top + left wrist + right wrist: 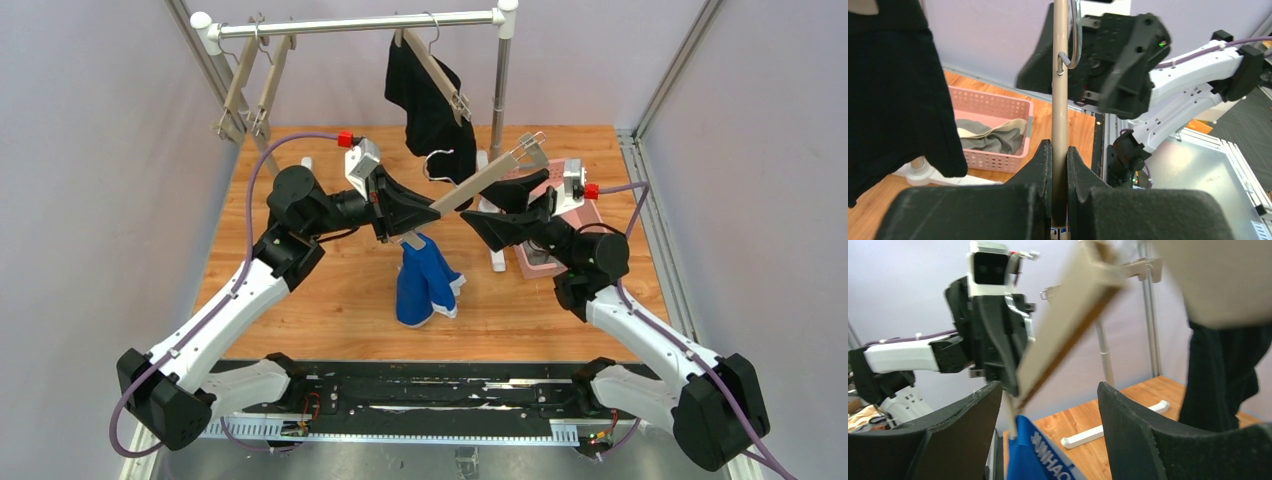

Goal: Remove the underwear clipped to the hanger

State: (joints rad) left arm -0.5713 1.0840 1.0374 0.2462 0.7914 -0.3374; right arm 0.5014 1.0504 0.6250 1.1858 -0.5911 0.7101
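**Blue briefs hang clipped to a hanger held over mid-table**

We see the left gripper (425, 212) with its fingers pressed together on one end of a pale wooden clip hanger (495, 172). The hanger slants up toward the far right corner of the wooden table (330, 300). The bright blue cloth briefs with white lettering (420, 285) hang from the hanger's low end, over the middle of the table. We cannot tell whether their hem touches the board.

The right gripper (480, 210) is spread wide. In its wrist view the hanger bar crosses between the fingers, and contact is not visible.

The plain black briefs (430, 100) hang on a second hanger from the metal rail (360, 24) along the far edge. The grey briefs with a pale waistband (990, 136) lie in a pink plastic basket (998, 97) near the right edge.
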